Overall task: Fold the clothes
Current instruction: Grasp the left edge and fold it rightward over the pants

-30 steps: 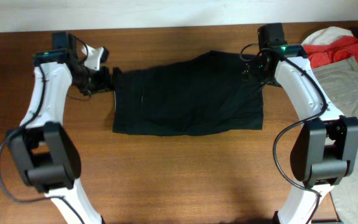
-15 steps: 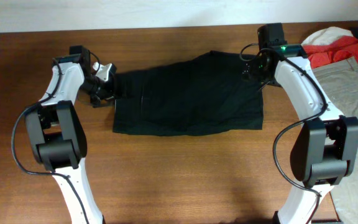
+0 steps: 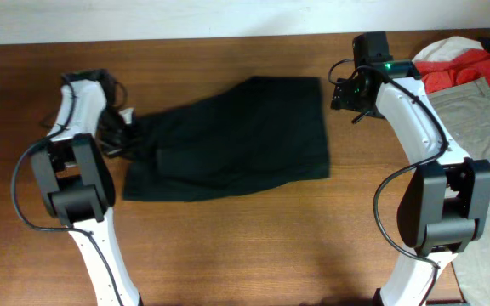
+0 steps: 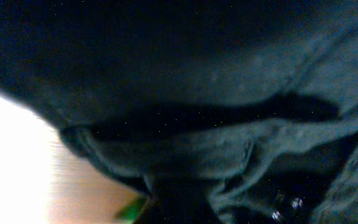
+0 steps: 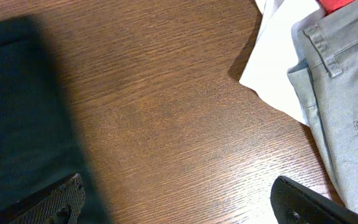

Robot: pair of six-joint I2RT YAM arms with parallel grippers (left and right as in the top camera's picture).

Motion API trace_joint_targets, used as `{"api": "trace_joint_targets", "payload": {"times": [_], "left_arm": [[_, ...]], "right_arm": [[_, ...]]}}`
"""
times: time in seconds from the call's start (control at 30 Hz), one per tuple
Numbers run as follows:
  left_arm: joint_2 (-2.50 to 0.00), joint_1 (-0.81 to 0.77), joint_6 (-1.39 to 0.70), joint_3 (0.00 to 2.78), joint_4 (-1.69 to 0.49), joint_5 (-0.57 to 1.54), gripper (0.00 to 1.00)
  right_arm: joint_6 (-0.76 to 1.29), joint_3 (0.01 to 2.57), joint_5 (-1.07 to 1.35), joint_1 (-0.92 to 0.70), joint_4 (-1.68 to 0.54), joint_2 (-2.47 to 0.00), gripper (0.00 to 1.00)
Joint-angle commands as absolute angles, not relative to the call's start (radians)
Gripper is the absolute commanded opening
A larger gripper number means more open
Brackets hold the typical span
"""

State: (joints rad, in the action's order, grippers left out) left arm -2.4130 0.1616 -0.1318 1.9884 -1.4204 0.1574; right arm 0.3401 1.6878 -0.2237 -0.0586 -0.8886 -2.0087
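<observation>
The black clothes (image 3: 236,136) lie wrinkled and slightly skewed on the wooden table (image 3: 253,246), left of centre. My left gripper (image 3: 126,129) is shut on their bunched left edge. In the left wrist view the dark fabric (image 4: 216,81) fills nearly everything and hides the fingers. My right gripper (image 3: 347,92) hovers open just past the clothes' upper right corner. In the right wrist view its fingertips (image 5: 64,199) straddle bare wood, with the black cloth (image 5: 17,112) at the left and nothing between them.
A pile sits at the table's right edge: khaki-grey trousers (image 3: 476,115), a red piece (image 3: 458,66) and a white piece (image 3: 451,47). The right wrist view shows the trousers (image 5: 347,99) and white cloth (image 5: 278,62) close on the right.
My left gripper has shut on the clothes' left edge and drawn back left. The whole garment slid left, leaving the right gripper over bare table. The right arm stayed put.
</observation>
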Motion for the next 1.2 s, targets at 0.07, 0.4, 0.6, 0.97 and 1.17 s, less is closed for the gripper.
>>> {"api": "trace_joint_targets", "payload": {"times": [0.07, 0.4, 0.6, 0.97, 1.17], "left_arm": [[-2.441, 0.224, -0.215, 2.429, -1.689, -0.015, 0.01], [-2.112, -0.079, -0.266, 2.505, -1.68, 0.064, 0.01], [-2.231, -0.27, -0.352, 2.505, -1.477, 0.064, 0.01], [-2.489, -0.487, -0.351, 2.505, -1.297, 0.064, 0.01], [-2.519, -0.551, -0.351, 2.505, -1.268, 0.064, 0.58]], "right_arm": [[0.345, 1.702, -0.241, -0.057, -0.89, -2.004, 0.99], [0.345, 1.702, -0.241, -0.057, -0.89, -2.004, 0.99], [0.345, 1.702, -0.241, -0.057, -0.89, -2.004, 0.99], [0.345, 1.702, -0.241, -0.057, -0.89, -2.004, 0.99], [0.345, 1.702, -0.241, -0.057, -0.89, -2.004, 0.99]]}}
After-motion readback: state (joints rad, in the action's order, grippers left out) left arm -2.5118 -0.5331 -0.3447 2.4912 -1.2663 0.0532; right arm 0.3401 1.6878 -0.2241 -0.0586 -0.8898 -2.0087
